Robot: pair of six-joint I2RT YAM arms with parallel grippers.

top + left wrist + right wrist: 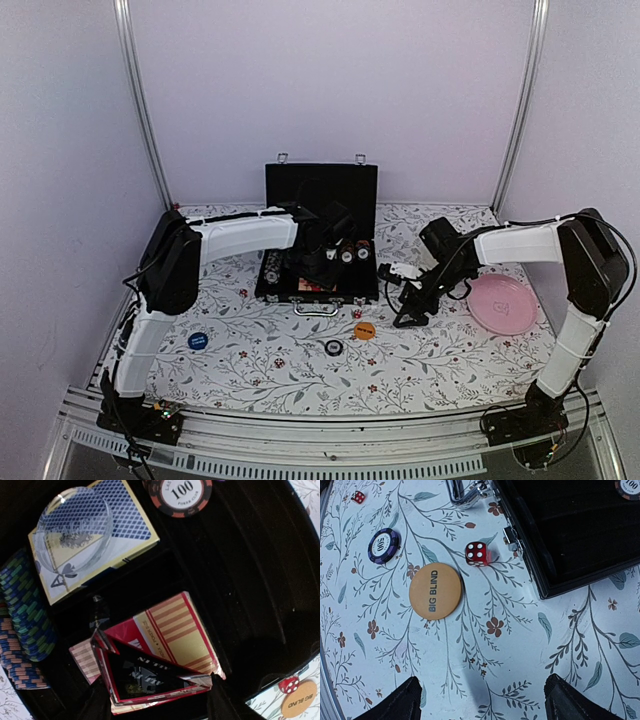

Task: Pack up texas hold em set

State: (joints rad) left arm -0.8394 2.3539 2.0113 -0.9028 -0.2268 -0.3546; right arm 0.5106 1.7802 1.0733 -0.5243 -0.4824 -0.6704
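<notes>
My left pincer (pixel 157 702) is releasing the triangle token (pixel 145 675), inside the open briefcase (pixel 320 190) that lies mid-counter toward the far edge. The token sits just above the red card deck (pixel 172 627). My right pincer (pixel 480 705) stands apart over the counter (pixel 530 670), near the briefcase's right front corner. The BIG BLIND button (pixel 435 591) and 1 red die (pixel 476 554) lie just ahead of its fingertips.
</notes>
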